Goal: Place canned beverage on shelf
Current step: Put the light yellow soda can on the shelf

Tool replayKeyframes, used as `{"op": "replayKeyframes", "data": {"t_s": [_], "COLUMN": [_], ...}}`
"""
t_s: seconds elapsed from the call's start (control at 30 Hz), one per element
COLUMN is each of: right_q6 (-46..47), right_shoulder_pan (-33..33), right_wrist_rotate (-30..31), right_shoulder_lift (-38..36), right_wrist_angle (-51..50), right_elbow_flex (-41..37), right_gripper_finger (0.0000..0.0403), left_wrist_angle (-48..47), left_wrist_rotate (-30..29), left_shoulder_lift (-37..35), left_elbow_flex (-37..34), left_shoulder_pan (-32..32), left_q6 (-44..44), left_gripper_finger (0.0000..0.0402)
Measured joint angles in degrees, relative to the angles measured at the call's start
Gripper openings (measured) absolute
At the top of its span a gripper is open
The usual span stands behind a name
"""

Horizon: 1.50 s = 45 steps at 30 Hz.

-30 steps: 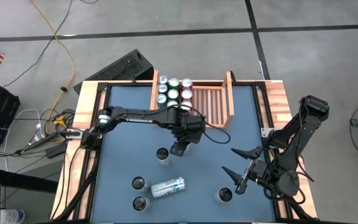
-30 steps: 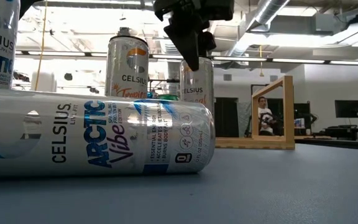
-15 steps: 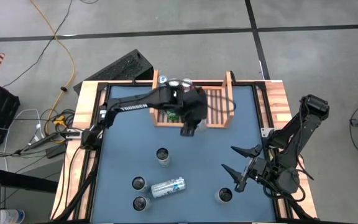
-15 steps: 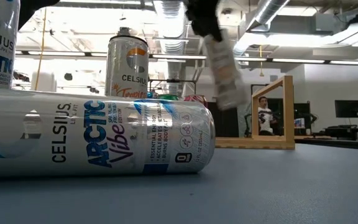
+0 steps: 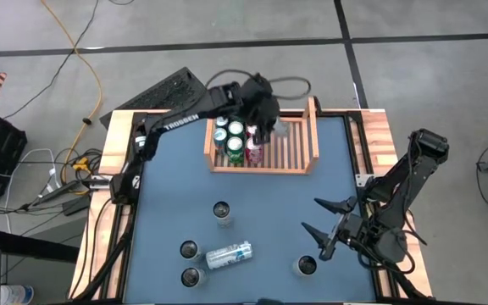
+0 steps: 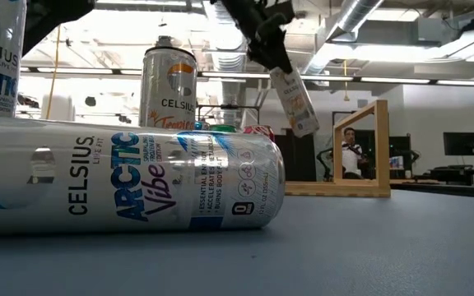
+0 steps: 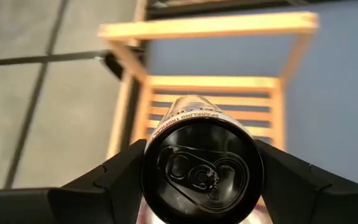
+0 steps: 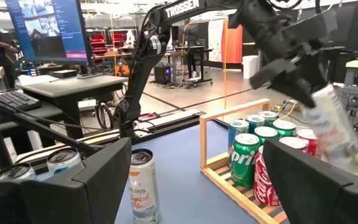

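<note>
left end effector (image 5: 265, 127) pinches a tilted can (image 6: 295, 100) above the shelf (image 5: 299, 144) at the bench's far edge, beside the stocked cans (image 5: 234, 140). right end effector (image 5: 322, 229) spread, near right corner.

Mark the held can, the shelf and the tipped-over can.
held can (image 6: 296, 103), low view, label side.
shelf (image 5: 314, 135), high view, right side board.
tipped-over can (image 5: 229, 255), high view, mid-body.
</note>
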Motion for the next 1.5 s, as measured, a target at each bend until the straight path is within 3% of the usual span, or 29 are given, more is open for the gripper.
{"op": "replayKeyframes", "data": {"t_s": [0.3, 0.77, 1.2, 1.33, 1.5], "right_q6": [0.1, 0.1, 0.6, 0.8, 1.5], "right_shoulder_pan": [-2.9, -4.7, -4.8, -4.7, -4.7], "right_wrist_rotate": [0.0, 0.0, 0.0, 0.0, 0.0], "right_shoulder_lift": [0.0, 0.1, 0.1, 0.1, 0.1], "right_wrist_angle": [-1.3, -2.3, -2.6, -2.6, -2.6], "right_elbow_flex": [0.0, 0.0, 0.0, 0.0, 0.0], "right_gripper_finger": [0.0356, 0.0356, 0.0356, 0.0356, 0.0356], "left_wrist_angle": [4.1, 1.2, 0.1, 0.2, -0.2], "left_wrist_rotate": [0.2, -4.4, -2.9, 0.9, 1.5], "left_shoulder_lift": [4.7, 8.5, 8.5, 8.5, 8.5], "left_elbow_flex": [0.0, 0.0, 0.1, 0.1, 0.1], "left_shoulder_pan": [5.5, 5.4, 4.8, 4.9, 4.7], "left_q6": [4.7, 10.4, 11.7, 11.2, 11.6], "left_gripper_finger": [0.0245, 0.0245, 0.0252, 0.0252, 0.0252]}}
